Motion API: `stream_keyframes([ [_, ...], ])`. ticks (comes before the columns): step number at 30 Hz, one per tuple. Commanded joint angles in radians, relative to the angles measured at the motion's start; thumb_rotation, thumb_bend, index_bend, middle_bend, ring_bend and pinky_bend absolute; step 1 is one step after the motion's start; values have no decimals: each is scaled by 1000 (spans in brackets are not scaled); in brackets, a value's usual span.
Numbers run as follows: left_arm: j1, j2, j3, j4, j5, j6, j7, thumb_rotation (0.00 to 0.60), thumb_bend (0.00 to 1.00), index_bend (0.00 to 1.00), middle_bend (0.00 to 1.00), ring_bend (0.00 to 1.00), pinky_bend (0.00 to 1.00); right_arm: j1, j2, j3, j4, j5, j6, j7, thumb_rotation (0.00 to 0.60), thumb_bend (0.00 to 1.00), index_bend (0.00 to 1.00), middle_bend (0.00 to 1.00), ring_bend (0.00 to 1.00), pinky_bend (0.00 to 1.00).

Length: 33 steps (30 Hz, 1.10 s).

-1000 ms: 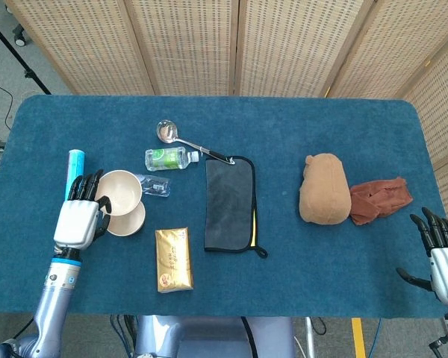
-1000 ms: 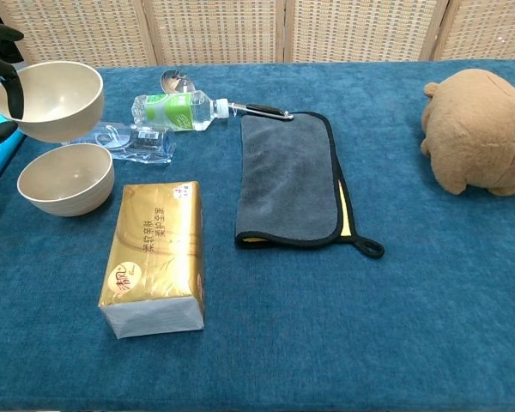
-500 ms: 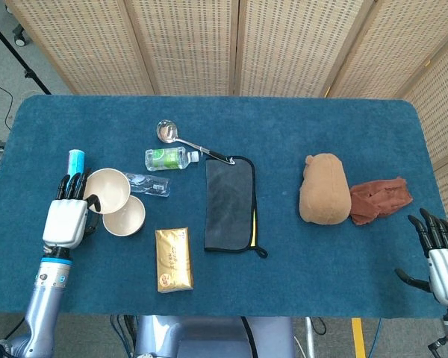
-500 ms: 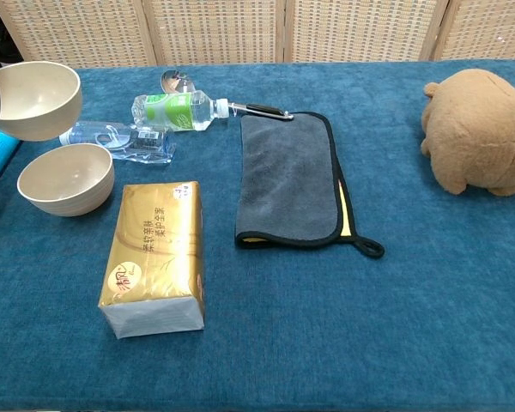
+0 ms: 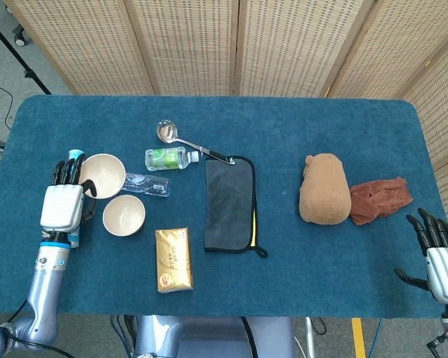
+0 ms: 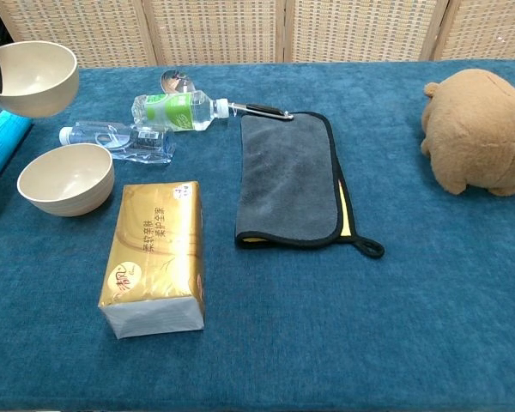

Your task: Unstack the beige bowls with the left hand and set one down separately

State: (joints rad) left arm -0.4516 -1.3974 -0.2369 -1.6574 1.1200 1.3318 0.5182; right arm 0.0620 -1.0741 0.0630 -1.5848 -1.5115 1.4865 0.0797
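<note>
While the left hand point(image 5: 62, 206) grips the upper beige bowl point(image 5: 103, 175) at its rim, that bowl is clear of the lower beige bowl point(image 5: 124, 215), so the unstacking itself looks done. In the chest view the held bowl sits at the upper left of the frame, raised and tilted slightly, with no contact to the blue bench point(image 5: 284, 142) visible beneath it. The lower bowl rests upright on the bench at left of centre, just beside the gold packet point(image 5: 173, 259) and near the clear flat bottle point(image 5: 149, 183).

Remaining, as judged: lower the held bowl onto bare cloth apart from the other bowl, then let go. The blue tube point(image 5: 75, 158) lies close under the hand at far left and the green-label bottle point(image 5: 166, 158) and ladle point(image 5: 181, 138) sit further up-frame, so free space for placement is limited on that side.

Right hand point(image 5: 439, 250) at the lower right edge of the head view: fingers spread, holding nothing, well apart from the brown plush toy point(image 5: 323, 189) and rust cloth point(image 5: 379, 198). Grey towel point(image 5: 229, 203) at centre, untouched by either hand.
</note>
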Motion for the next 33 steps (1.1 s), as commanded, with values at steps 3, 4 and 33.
stream_keyframes([
  [3, -22, -8, -20, 55, -37, -37, -21, 600, 424, 754, 11, 1, 0, 7, -5, 4, 7, 16, -17, -4, 600, 105, 82, 0, 0, 51],
  [4, -25, -9, -22, 62, -39, -41, -24, 600, 424, 754, 11, 1, 0, 7, -5, 4, 7, 18, -19, -4, 600, 105, 82, 0, 0, 51],
  [33, -223, -163, -89, 613, -87, -312, -251, 600, 424, 765, 12, 2, 0, 52, -51, 28, 55, 134, -137, -69, 600, 105, 82, 0, 0, 51],
])
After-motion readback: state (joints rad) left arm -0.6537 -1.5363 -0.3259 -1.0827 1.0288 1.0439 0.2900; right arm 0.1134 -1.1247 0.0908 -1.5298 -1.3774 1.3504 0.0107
